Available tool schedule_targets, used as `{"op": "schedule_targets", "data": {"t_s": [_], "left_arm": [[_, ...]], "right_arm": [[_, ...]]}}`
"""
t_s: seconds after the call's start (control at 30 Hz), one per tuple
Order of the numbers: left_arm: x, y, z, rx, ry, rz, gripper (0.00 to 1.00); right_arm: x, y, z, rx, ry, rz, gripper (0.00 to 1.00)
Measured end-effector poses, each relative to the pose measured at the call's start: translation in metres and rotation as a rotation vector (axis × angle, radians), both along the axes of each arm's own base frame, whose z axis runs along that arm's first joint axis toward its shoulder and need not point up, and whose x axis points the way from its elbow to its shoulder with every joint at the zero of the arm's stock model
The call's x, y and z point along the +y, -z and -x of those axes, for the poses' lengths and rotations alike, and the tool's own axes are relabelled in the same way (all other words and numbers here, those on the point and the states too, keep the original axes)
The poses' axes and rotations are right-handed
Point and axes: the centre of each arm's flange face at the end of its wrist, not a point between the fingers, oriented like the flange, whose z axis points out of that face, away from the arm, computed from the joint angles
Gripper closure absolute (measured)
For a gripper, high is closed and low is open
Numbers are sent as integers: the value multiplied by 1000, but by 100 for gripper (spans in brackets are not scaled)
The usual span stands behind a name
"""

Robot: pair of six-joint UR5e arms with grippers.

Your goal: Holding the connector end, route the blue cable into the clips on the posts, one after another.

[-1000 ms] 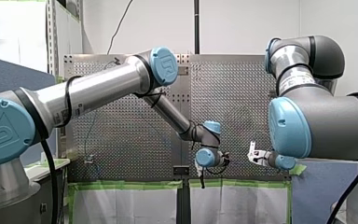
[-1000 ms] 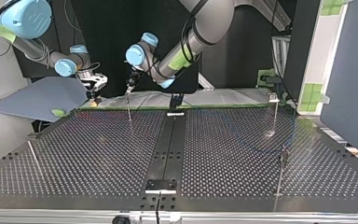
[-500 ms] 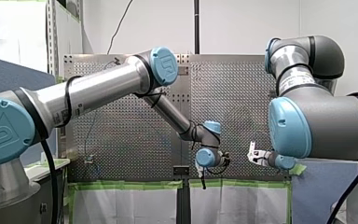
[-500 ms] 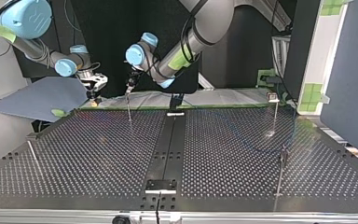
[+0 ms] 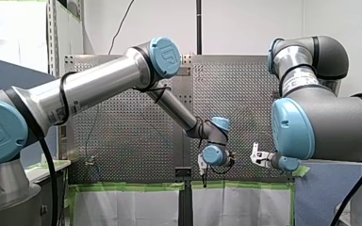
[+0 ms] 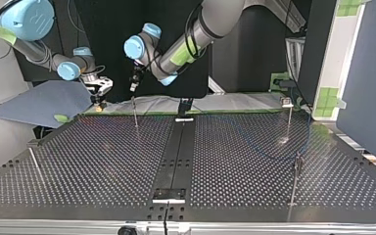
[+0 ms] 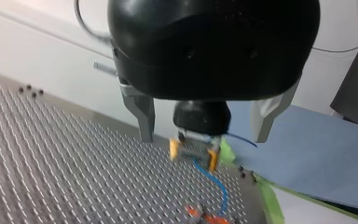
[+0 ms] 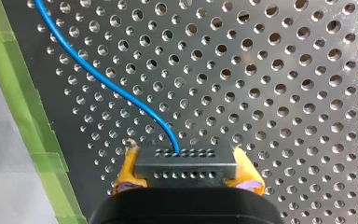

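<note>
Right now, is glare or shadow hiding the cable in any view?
Top view: the table shines, and the cable is only a faint line. Right wrist view: even light, cable plain up to the connector. Left wrist view: cable visible below my right gripper. Front view: cannot make it out.

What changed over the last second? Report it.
My left gripper lifted away from the top of the thin post, going up and toward the top view's left; it is open. My right gripper stayed put, shut on the connector of the blue cable.
</note>
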Motion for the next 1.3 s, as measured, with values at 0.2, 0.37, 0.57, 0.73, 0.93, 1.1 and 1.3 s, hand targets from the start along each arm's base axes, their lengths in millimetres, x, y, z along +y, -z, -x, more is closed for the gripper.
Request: {"op": "schedule_targets", "data": {"t_s": [0.2, 0.37, 0.57, 0.73, 0.93, 1.1, 1.3], "left_arm": [[3, -23, 8, -42, -39, 29, 0], [16, -44, 3, -61, -102, 94, 0], [37, -70, -9, -90, -193, 174, 0], [56, -86, -15, -104, -255, 197, 0], [79, -105, -19, -119, -317, 214, 0], [94, -124, -20, -142, -339, 250, 0], [113, -143, -17, -153, -356, 272, 0]], "right_arm": [[0, 0, 0, -1, -4, 0, 100], [0, 0, 0, -1, -5, -1, 100], [0, 0, 0, -1, -5, -1, 100], [0, 0, 0, -1, -5, -1, 100], [0, 0, 0, -3, -13, -1, 100], [1, 0, -1, -4, -16, -1, 100], [1, 0, -1, -4, -18, -1, 100]]}}
